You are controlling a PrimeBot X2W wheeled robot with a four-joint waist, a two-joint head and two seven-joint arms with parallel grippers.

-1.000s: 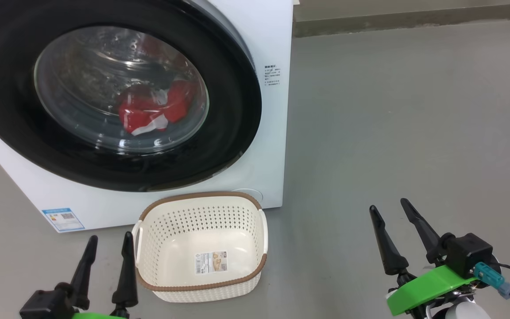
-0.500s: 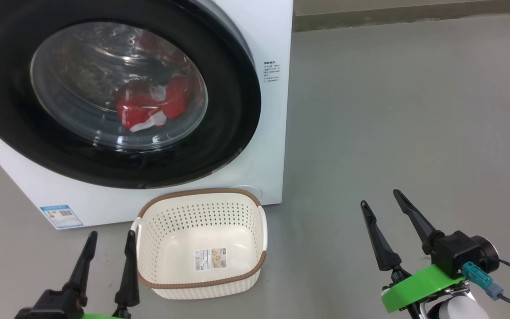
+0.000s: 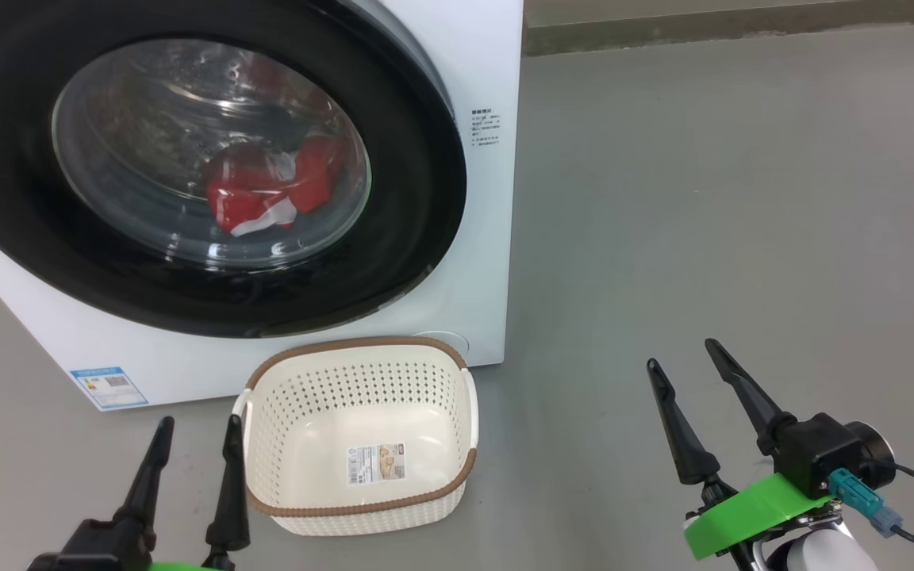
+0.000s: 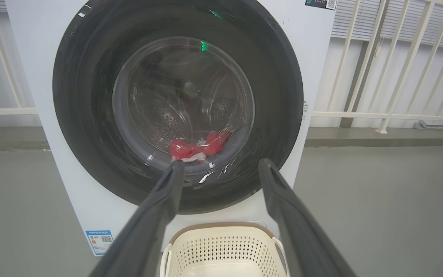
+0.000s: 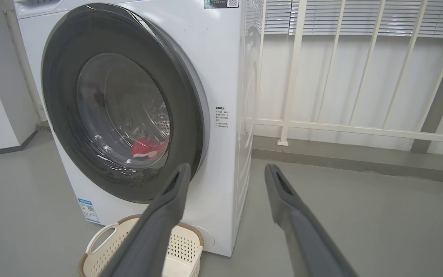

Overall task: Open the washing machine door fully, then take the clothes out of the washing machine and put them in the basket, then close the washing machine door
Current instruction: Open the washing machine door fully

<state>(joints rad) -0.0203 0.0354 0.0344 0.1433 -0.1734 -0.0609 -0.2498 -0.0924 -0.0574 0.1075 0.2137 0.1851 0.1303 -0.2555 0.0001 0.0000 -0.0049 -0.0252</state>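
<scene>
**Desk:** How are your arms sitting?

**Me:** I have the left gripper (image 3: 197, 423) low at the left edge of my head view. Its two dark fingers (image 3: 228, 484) point straight up, spread apart, with nothing between them.

**Desk:** And the right?

**Me:** The right gripper (image 3: 681, 355) is at the lower right and a little higher, leaning up and to the left. It is spread wide and empty too. I see a green band (image 3: 750, 511) around its wrist, a black camera block (image 3: 810, 456) on top, and the pale forearm (image 3: 814, 553) just below.
</scene>
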